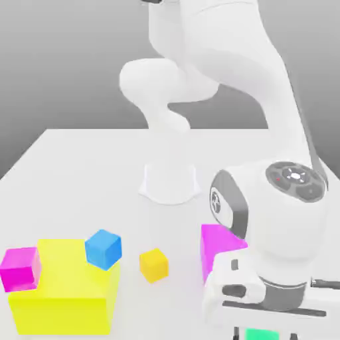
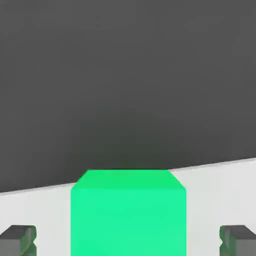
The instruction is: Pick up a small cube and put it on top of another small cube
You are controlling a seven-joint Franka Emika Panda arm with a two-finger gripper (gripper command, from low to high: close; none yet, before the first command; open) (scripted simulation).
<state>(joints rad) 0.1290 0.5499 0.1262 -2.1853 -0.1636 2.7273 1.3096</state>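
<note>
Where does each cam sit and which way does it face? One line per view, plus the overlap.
Exterior view: off the arm, facing the robot's base across the white table; shows the white arm, its wrist and gripper low at the exterior view's right, plus coloured blocks.
Hand view: on the hand, looking along the fingers at the green cube sitting between them, on the table.
Shared: the green cube, the gripper and the table.

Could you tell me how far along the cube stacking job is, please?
Done: the gripper straddles the small teal-green cube near the white table's edge. In hand: gaps remain between the fingertips and the cube, so no grip yet. Left: closing, lifting, and placing it on another small cube.
</note>
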